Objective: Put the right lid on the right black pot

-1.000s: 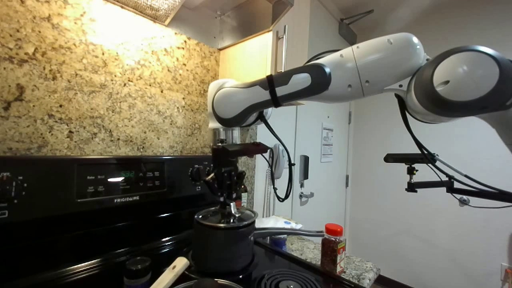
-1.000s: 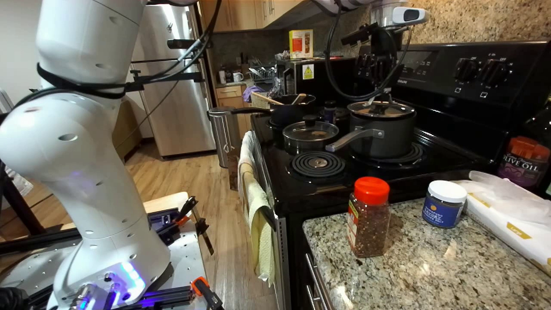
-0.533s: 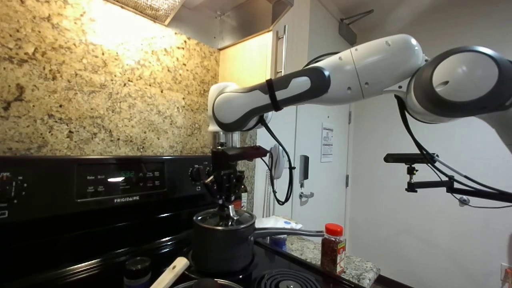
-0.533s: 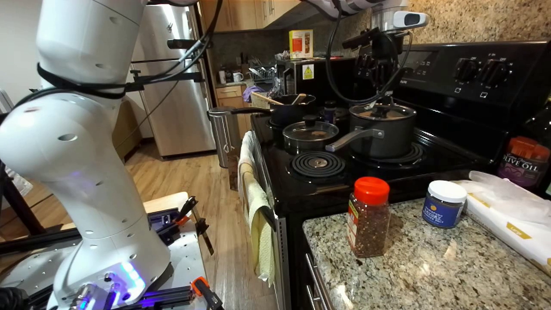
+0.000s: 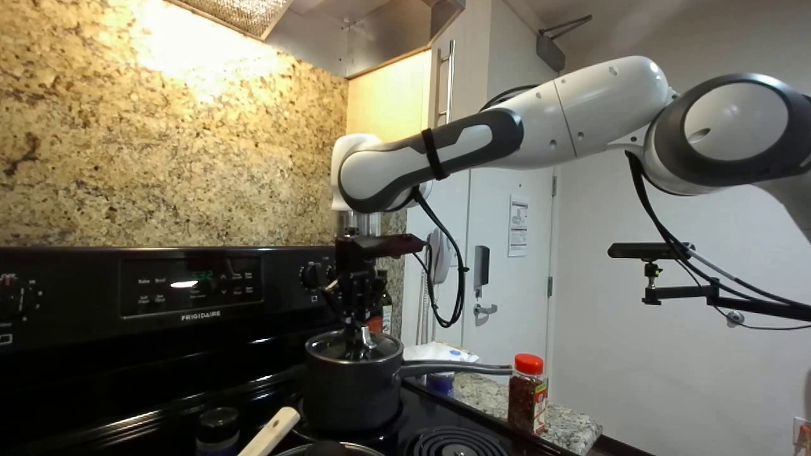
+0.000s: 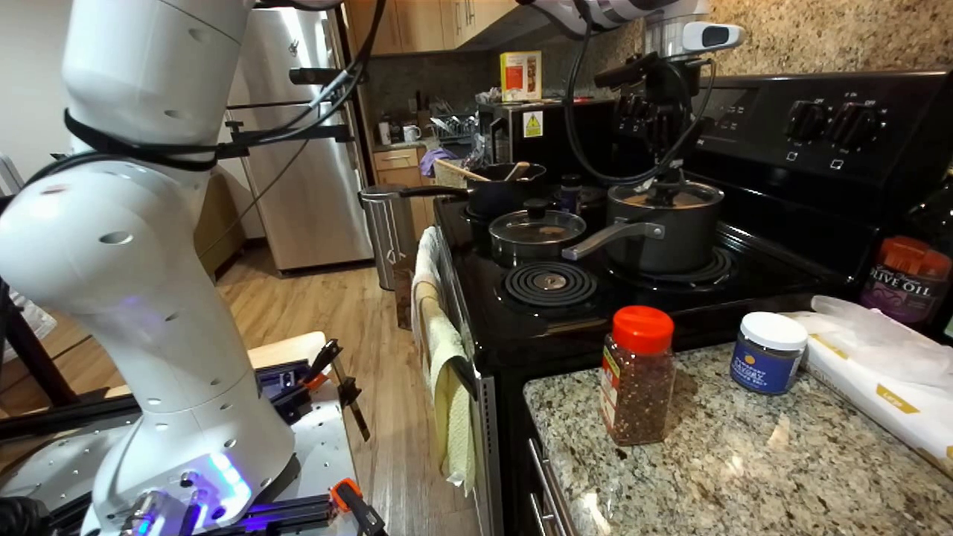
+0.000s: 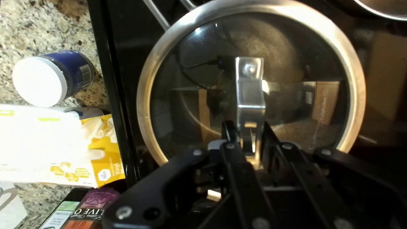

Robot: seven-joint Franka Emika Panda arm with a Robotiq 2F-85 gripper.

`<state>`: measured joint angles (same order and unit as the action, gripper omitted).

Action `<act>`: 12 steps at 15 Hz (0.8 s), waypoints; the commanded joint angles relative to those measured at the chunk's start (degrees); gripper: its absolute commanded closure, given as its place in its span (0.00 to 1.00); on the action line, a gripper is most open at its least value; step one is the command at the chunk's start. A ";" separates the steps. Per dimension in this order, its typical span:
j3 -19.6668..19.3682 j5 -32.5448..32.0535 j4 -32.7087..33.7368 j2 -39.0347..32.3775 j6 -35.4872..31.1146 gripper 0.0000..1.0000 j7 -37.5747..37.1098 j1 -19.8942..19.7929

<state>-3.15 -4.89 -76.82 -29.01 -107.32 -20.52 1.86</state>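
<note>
The right lid, clear glass with a metal rim and a silvery strap handle, fills the middle of the wrist view (image 7: 292, 47). In both exterior views the lid (image 5: 383, 345) (image 6: 696, 195) sits level on top of the right black pot (image 5: 351, 396) (image 6: 681, 240). The pot stands on a back burner, its long handle (image 6: 603, 240) pointing outward. My gripper (image 7: 247, 125) points down over the lid, also in both exterior views (image 5: 355, 326) (image 6: 665, 176). Its fingers (image 7: 229, 130) stand against both sides of the strap handle. The pot body is hidden under the lid in the wrist view.
A low glass-lidded pan (image 6: 532, 249) and a black pan with wooden sticks (image 6: 500, 195) stand on the stove. The control panel (image 5: 190, 288) rises behind the pot. A red-capped bottle (image 6: 639, 383), a blue jar (image 6: 767, 361) and an olive oil bottle (image 6: 904, 283) are nearby.
My gripper has moved down slightly with the lid. The lid stood a little higher on the pot rim and now sits lower and level in it. The pot has barely shifted.
</note>
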 commanded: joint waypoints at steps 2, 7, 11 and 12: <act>0.02 1.02 -2.07 2.26 0.91 0.93 1.56 -0.25; 0.16 1.35 -2.35 3.12 5.50 0.42 0.90 0.02; 0.67 1.78 -2.51 4.75 9.17 0.16 1.38 0.15; 0.76 1.56 -2.77 5.61 9.70 0.11 1.28 0.42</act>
<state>-2.85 -4.72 -77.04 -27.03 -99.78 -20.52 2.13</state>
